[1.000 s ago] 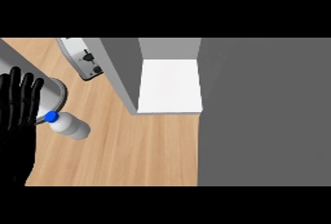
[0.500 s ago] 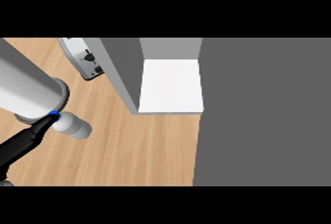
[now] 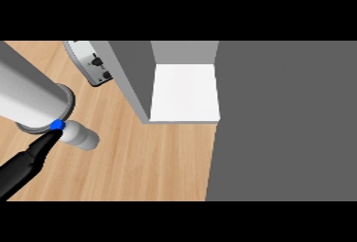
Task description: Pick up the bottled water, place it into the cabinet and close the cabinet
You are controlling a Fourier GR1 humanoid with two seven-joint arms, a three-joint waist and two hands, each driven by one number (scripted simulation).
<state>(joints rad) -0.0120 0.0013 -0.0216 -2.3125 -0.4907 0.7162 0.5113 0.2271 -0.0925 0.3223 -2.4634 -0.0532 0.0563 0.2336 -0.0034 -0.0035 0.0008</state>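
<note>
The bottled water [image 3: 81, 136] stands upright on the wooden counter [image 3: 153, 165], a pale bottle with a blue cap [image 3: 57, 125] on top. A thick grey cylinder stands at the upper left, its end right above the cap. Below it, my black left hand [image 3: 28, 160] runs as a narrow shape down to the lower left edge, its upper end touching or just beside the bottle's cap end. The cabinet [image 3: 185, 92] stands open to the right, showing a bare white shelf. My right hand is out of sight.
A grey cabinet side panel [image 3: 132, 78] stands between the bottle and the white shelf. A broad dark grey surface [image 3: 286, 123] fills the right side. A silver panel with black knobs [image 3: 90, 61] sits at the top left of the counter.
One second ago the left hand stood open, fingers up, at the left edge. The hand now points up-right beside the bottle. The bottle has not moved.
</note>
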